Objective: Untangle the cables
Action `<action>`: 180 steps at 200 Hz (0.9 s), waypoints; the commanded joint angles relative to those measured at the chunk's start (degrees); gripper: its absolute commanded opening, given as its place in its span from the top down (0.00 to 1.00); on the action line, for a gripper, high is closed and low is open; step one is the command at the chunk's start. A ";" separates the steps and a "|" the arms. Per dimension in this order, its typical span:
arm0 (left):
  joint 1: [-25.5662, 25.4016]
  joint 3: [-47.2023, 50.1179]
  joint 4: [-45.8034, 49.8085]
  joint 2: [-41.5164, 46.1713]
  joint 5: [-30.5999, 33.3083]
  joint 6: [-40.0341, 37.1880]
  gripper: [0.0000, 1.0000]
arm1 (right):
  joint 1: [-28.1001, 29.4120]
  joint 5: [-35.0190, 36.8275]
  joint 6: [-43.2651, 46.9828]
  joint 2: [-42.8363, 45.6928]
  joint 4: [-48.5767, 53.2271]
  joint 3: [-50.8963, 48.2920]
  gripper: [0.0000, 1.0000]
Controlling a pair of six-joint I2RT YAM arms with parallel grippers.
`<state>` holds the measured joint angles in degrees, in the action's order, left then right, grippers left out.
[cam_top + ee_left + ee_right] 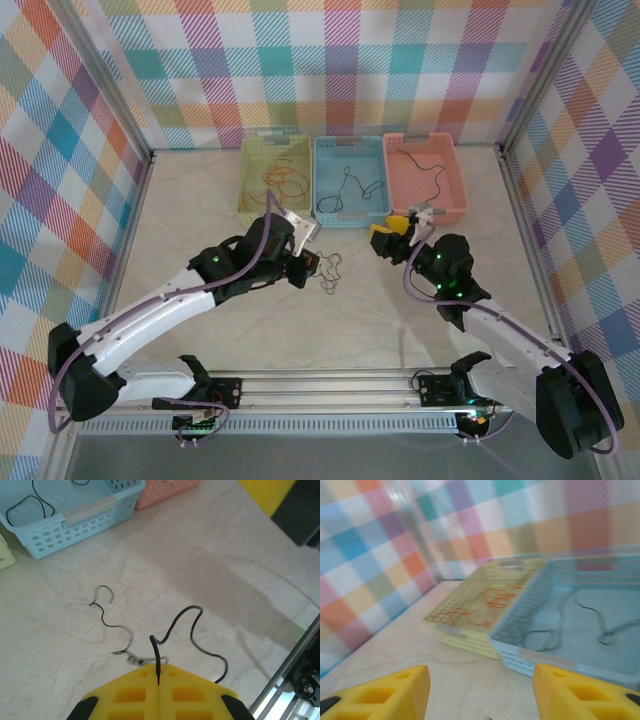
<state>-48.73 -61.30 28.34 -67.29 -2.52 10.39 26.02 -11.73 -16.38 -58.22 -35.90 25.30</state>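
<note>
From above, the left end effector (315, 264) is raised mid-counter at a loose black cable (336, 270), in front of the blue basket (349, 216). Its wrist view is showing the fingers pinching that cable. The right wrist view is showing the right end effector (480, 690) gaping, empty, facing orange cables (490, 600) in the yellow basket (455, 630).
</note>
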 commanded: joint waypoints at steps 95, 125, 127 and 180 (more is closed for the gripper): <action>-0.70 4.25 -2.84 7.57 -6.45 1.21 1.00 | 16.51 -13.97 24.31 -7.14 1.71 5.84 0.34; -0.66 4.37 -3.34 7.42 -9.60 1.62 1.00 | 16.61 -6.73 23.43 -9.09 1.06 6.07 0.38; -0.69 4.39 -3.41 7.43 -9.78 1.64 1.00 | 16.61 -6.20 23.35 -9.17 1.04 6.08 0.38; -0.69 3.62 -3.52 7.94 -16.20 2.87 1.00 | 16.48 7.37 19.87 -12.50 0.21 6.71 0.44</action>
<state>-48.73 -57.49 26.52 -60.55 -13.58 12.21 42.48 -12.40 5.19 -69.63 -34.98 29.69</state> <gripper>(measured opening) 0.053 0.565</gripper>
